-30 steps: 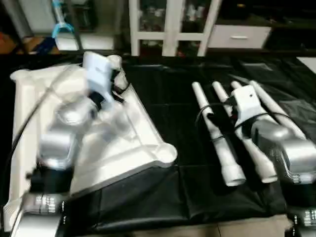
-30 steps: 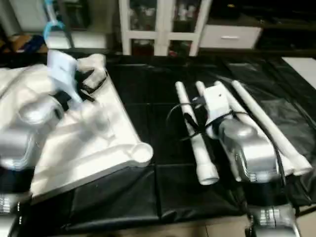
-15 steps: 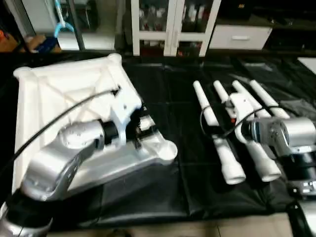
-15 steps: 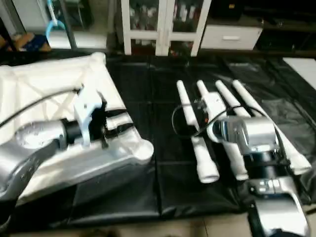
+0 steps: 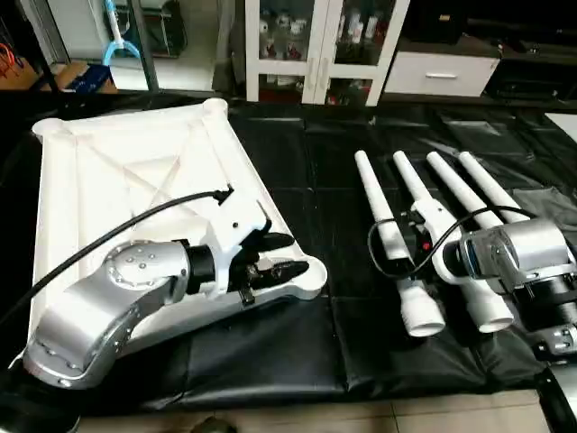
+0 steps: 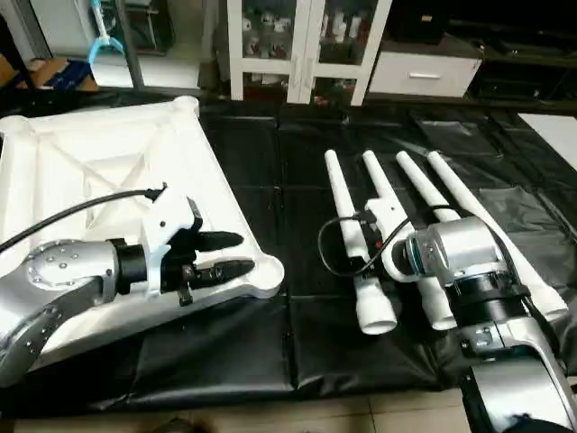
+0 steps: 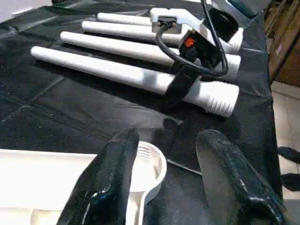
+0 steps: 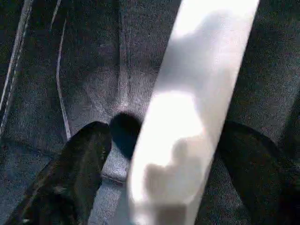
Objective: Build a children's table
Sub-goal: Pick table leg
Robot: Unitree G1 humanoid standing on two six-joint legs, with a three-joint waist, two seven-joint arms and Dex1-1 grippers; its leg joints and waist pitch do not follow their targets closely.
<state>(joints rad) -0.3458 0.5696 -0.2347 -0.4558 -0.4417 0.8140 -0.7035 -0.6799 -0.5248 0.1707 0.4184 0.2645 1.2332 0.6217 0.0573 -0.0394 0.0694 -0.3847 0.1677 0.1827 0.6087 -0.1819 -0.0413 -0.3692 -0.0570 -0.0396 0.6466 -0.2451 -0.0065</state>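
From the head I see the tabletop (image 5: 135,180) upside down, my left gripper (image 5: 279,257) spread over its near corner socket (image 5: 306,275), four legs (image 5: 397,234) alongside, right wrist view, fingers (image 8: 70,173) apart astride one leg, seemingly not clamped.

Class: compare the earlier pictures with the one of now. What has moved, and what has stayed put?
The left gripper swung from the tabletop's far corner to its near corner socket. The right gripper came down astride the leftmost leg, fingers apart, not gripping. Tabletop and legs have not moved.
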